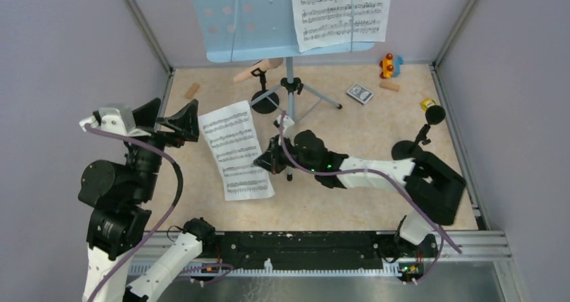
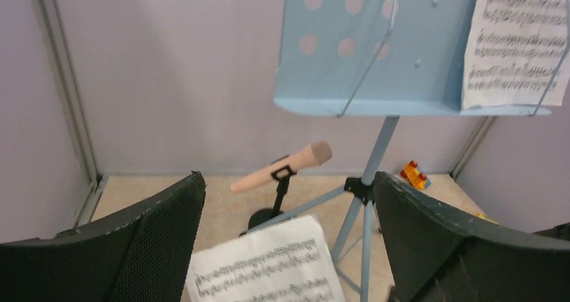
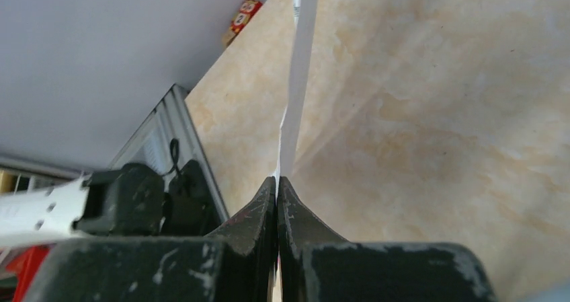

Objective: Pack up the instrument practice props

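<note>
Fingers of the left gripper (image 1: 167,119) stand spread wide, holding nothing, near the left wall (image 1: 67,46). Just right of it a white sheet-music page (image 1: 235,151) is over the table (image 1: 370,134), its right edge clamped by the closed right gripper (image 1: 267,161) (the wrist view shows the paper edge-on between the jaws). Behind stands the light-blue music rack (image 1: 249,19) with a second page (image 1: 343,9). The black microphone (image 1: 435,115) sits in its holder (image 1: 405,148) at far right.

- music rack (image 1: 249,19): top runs past the overhead view's upper edge.
- racked page (image 1: 343,9): top cut off likewise.
- loose page (image 3: 298,80): seen edge-on from the right wrist, print hidden.
- card box (image 1: 359,93): pattern too small to read.
</note>
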Robot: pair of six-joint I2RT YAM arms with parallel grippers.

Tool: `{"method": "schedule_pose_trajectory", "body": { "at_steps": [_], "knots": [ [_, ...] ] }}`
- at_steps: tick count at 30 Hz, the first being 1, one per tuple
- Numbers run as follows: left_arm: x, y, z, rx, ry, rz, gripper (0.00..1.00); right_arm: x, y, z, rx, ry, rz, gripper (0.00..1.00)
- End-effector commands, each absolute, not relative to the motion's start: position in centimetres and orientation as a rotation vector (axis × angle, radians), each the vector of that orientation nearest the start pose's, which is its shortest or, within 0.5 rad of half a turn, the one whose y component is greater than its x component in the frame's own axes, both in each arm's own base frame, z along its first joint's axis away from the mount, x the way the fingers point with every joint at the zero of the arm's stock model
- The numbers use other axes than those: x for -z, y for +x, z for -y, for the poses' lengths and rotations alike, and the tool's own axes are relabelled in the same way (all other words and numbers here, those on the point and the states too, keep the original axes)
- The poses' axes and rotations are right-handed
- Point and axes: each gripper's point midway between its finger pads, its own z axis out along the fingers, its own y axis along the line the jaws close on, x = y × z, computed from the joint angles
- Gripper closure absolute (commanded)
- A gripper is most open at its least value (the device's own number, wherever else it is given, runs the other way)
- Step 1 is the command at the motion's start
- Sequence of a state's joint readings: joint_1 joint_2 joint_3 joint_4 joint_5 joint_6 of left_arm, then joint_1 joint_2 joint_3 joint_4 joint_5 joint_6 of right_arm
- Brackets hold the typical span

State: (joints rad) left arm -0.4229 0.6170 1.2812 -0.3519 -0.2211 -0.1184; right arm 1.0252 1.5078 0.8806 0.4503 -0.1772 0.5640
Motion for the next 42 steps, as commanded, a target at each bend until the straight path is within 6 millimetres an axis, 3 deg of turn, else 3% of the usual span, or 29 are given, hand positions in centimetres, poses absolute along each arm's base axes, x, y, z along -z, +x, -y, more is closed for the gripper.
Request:
{"method": "schedule_pose_trajectory", "body": {
  "at_steps": [1, 6, 8, 14, 19, 27, 30, 34, 39, 42],
  "knots": [
    [-44.1, 20.2, 4.3, 0.280, -0.061, -1.428, 0.01, -21.6, 22.9, -48.7, -1.348, -0.422, -1.802, 1.00],
    [-40.4, 19.1, 3.1, 0.238, -0.090, -1.493, 0.01, -16.5, 26.5, -54.3, -1.290, -0.320, -1.924, 1.00],
    [-39.4, 18.9, 2.6, 0.218, -0.105, -1.505, 0.01, -14.8, 28.1, -55.6, -1.243, -0.245, -1.969, 1.00],
    [-36.5, 18.7, 2.4, 0.198, -0.103, -1.557, 0.01, -11.9, 31.4, -57.7, -1.120, -0.131, -2.035, 1.00],
    [-34.9, 18.9, 2.6, 0.202, -0.100, -1.581, 0.01, -7.9, 32.0, -58.3, -1.017, -0.142, -2.151, 1.00],
    [-32.8, 19.2, 3.1, 0.213, -0.097, -1.616, 0.01, -2.8, 32.7, -55.8, -0.879, -0.039, -2.313, 0.75],
    [-32.6, 19.2, 3.2, 0.221, -0.100, -1.624, 0.01, -2.2, 32.8, -54.6, -0.833, -0.026, -2.348, 0.62],
    [-33.3, 18.9, 3.0, 0.222, -0.106, -1.620, 0.01, -4.1, 32.9, -53.1, -0.775, -0.050, -2.335, 0.39],
    [-35.4, 18.1, 2.7, 0.245, -0.131, -1.612, 0.01, -7.3, 32.3, -49.8, -0.690, -0.089, -2.301, 0.33],
    [-37.5, 17.1, 2.7, 0.286, -0.141, -1.593, 0.01, -9.1, 30.8, -47.8, -0.664, -0.152, -2.286, 0.32]
  ]
}}
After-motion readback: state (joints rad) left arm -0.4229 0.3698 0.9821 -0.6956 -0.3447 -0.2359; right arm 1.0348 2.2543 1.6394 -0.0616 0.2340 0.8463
